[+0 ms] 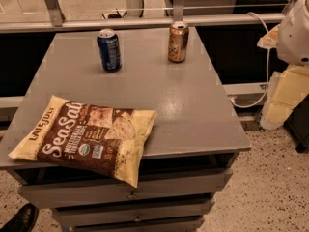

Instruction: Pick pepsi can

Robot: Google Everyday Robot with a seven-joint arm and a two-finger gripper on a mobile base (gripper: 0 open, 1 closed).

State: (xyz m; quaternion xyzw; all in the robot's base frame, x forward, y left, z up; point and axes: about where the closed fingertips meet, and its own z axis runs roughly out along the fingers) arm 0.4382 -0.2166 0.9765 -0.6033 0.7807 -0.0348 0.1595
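Observation:
The pepsi can (109, 50) is dark blue with a silver top and pale print. It stands upright on the far left part of the grey table (193, 105). My arm's white housing (295, 30) shows at the right edge, off the table. My gripper (284, 98) appears as the pale yellow part below it, to the right of the table and far from the can. Nothing is held in it that I can see.
A brown-gold can (177, 42) stands upright at the far right of the table, right of the pepsi can. A Sea Salt chip bag (87, 137) lies flat at the front left corner. A rail (145, 22) runs behind the table. Drawers (130, 192) sit under the top. A black shoe (21, 219) is at the bottom left.

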